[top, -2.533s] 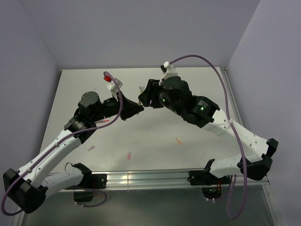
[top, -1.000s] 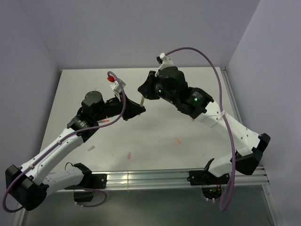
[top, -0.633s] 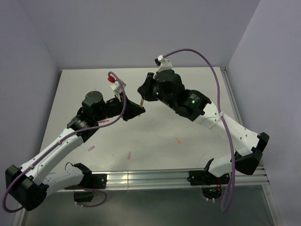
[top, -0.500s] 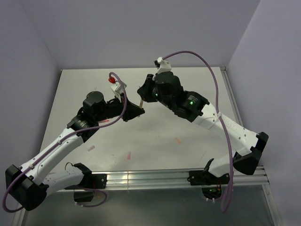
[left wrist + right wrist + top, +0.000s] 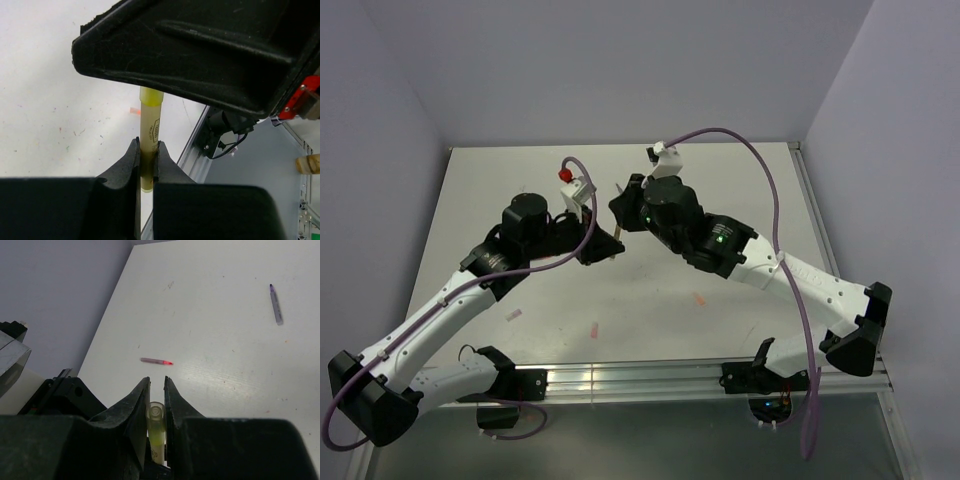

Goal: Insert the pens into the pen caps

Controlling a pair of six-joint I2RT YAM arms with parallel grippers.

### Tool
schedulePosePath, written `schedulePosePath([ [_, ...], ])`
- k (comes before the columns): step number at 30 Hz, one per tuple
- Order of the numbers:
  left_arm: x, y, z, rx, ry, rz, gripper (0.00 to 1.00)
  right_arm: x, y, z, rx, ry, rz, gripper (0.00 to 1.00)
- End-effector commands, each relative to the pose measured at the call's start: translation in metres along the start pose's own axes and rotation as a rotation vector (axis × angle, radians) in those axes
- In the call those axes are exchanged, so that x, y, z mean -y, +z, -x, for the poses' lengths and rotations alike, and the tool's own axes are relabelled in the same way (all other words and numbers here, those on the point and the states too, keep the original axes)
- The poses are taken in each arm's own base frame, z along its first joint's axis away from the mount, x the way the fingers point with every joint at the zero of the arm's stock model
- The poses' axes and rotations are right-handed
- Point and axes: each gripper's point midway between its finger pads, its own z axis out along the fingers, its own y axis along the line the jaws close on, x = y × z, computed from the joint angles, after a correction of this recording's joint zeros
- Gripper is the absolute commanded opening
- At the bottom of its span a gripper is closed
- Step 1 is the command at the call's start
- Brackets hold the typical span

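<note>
My left gripper (image 5: 147, 142) is shut on the yellow pen (image 5: 149, 125) and holds it slanted above the table. My right gripper (image 5: 156, 382) is shut on the pen's yellow end. In the top view the two grippers meet tip to tip, left gripper (image 5: 603, 247) below right gripper (image 5: 620, 208), with the pen (image 5: 618, 236) between them. The pink-red pen (image 5: 156, 361) and the dark grey-purple pen (image 5: 275, 304) lie on the table. The orange-red pen is out of view.
An orange cap (image 5: 699, 299), a pink cap (image 5: 594, 329) and a pale cap (image 5: 513, 314) lie loose on the white table towards its near edge. The aluminium rail (image 5: 640, 378) runs along that edge. Grey walls stand behind and on both sides.
The right gripper has come down and left and shut on the pen's end. The left gripper with the pen has come down slightly.
</note>
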Motion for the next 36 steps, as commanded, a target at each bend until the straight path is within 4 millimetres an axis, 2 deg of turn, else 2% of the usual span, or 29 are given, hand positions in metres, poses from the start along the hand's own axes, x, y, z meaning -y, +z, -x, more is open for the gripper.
schedulePosePath([
  [1, 0.027, -0.015, 0.120, 0.392, 0.159, 0.010, 0.00, -0.025, -0.022, -0.095, -0.306, -0.032, 0.120, 0.00],
  [17, 0.026, -0.027, 0.159, 0.504, 0.213, 0.089, 0.00, -0.024, -0.027, -0.138, -0.404, -0.023, 0.140, 0.00],
  [22, 0.024, -0.029, 0.165, 0.517, 0.227, 0.111, 0.00, -0.026, -0.035, -0.152, -0.456, -0.015, 0.186, 0.00],
  [26, 0.026, -0.028, 0.163, 0.509, 0.232, 0.089, 0.00, -0.019, -0.036, -0.151, -0.447, -0.019, 0.154, 0.00],
  [28, 0.026, -0.022, 0.155, 0.475, 0.228, 0.065, 0.00, -0.021, -0.037, -0.142, -0.422, -0.014, 0.152, 0.00],
  [30, 0.033, -0.014, 0.144, 0.412, 0.232, 0.007, 0.00, -0.014, -0.034, -0.127, -0.379, -0.016, 0.109, 0.00],
  [33, 0.036, -0.005, 0.114, 0.307, 0.201, -0.061, 0.04, -0.009, -0.028, -0.089, -0.302, 0.000, 0.080, 0.00],
  [35, 0.034, -0.002, 0.093, 0.257, 0.186, -0.071, 0.13, -0.009, -0.024, -0.060, -0.249, 0.008, 0.076, 0.00],
  [36, 0.036, -0.002, 0.086, 0.244, 0.187, -0.078, 0.18, 0.001, -0.018, -0.042, -0.214, 0.021, 0.046, 0.00],
])
